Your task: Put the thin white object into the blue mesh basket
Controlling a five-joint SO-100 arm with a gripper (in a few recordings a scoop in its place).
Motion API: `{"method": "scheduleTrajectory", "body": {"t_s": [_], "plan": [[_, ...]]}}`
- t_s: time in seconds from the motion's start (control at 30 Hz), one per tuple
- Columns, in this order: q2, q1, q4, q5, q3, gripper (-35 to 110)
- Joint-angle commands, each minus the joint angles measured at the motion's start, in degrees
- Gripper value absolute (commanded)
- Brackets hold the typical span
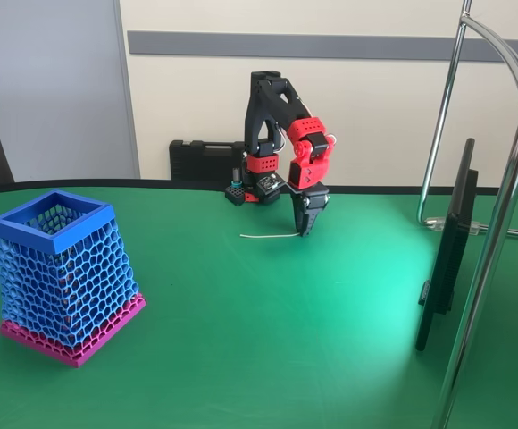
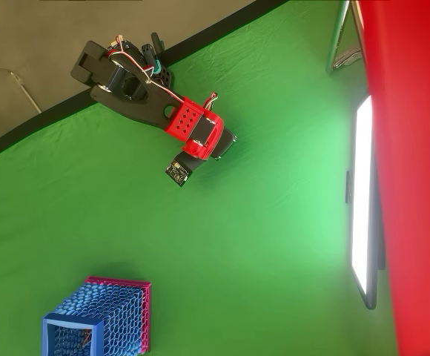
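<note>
1. Thin white object [image 1: 271, 236]: fixed view shows it as a faint pale line lying roughly level at the table surface, its right end meeting the tips of the gripper [image 1: 307, 229]. I can't make it out in the overhead view.
2. Jaws: pointed straight down at the table, tips at the strip's right end. They look drawn together around that end, but the strip is too thin to confirm a grip; can't tell for sure.
3. Whether the strip rests on the table or is lifted just off it: can't tell.
4. Arm [image 1: 281, 134]: black and red, folded over the strip, base at the table's far edge. Overhead view shows the gripper [image 2: 179, 172] from above, under the red wrist section.
5. Blue mesh basket [image 1: 55, 222]: upright, well apart from the strip, toward the near left of it in the fixed view. Honeycomb walls, solid blue rim, magenta base. In the overhead view the basket [image 2: 70, 321] sits near the bottom-left corner.
6. Table [image 1: 268, 340]: green cloth.
7. Monitor [image 1: 448, 250]: dark, edge-on, right of the strip.
8. Black case [image 1: 204, 161] behind the arm base, against the wall.
</note>
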Motion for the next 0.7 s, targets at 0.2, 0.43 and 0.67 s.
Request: {"method": "scheduleTrajectory", "body": {"t_s": [0.2,0.43,0.67], "plan": [[-0.88,0.09,-0.26,0.26,-2.46,5],[-0.62,0.7,-0.26,0.0,-3.08,4],[3.16,2.46,0.44,-1.32,-4.39,2]]}}
